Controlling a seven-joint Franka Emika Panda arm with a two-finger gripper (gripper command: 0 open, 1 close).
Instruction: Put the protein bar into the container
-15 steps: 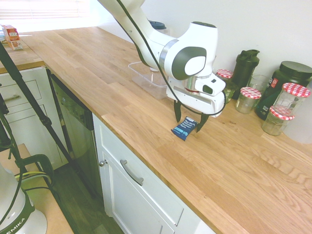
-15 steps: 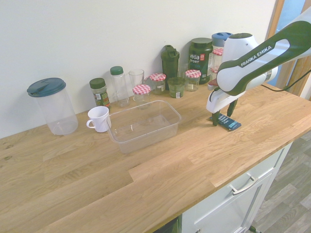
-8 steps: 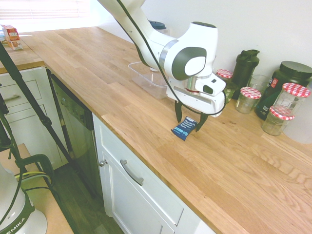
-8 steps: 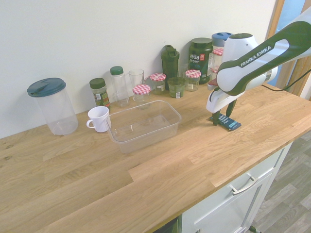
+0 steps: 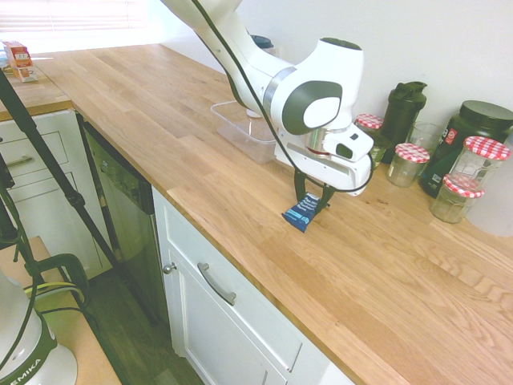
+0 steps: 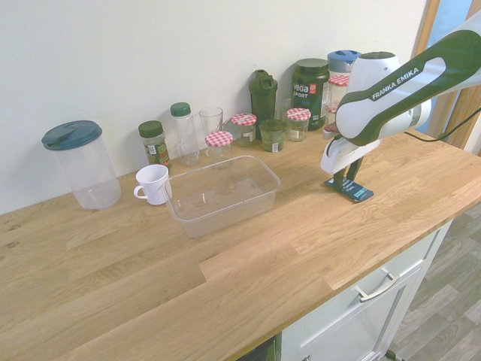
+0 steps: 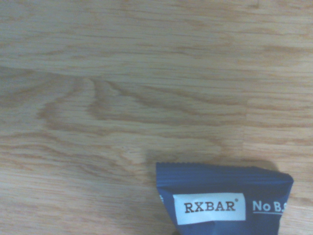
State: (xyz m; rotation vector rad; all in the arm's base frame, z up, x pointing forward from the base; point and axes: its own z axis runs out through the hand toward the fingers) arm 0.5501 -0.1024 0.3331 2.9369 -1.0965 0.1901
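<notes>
Clear glossy plastic container (image 6: 229,214).

Kitchen, domestic in type: one long wood-topped bench (image 5: 184,136) over white panelled cupboards (image 5: 232,321) with metal handles, a dishwasher-like appliance (image 5: 120,208) with dark control strip set beneath. Upon the bench, along a plain pale wall (image 6: 188,53): lidded jars (image 6: 297,124) in red check, one white mug (image 6: 153,185), one tall lidded pitcher (image 6: 86,165), one dark tub marked "Vega Sport" (image 6: 310,90).

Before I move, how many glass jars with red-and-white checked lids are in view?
5: one behind the clear plastic tub, two flanking the dark green shaker, two partly hidden beside the arm. More may be hidden.
</notes>
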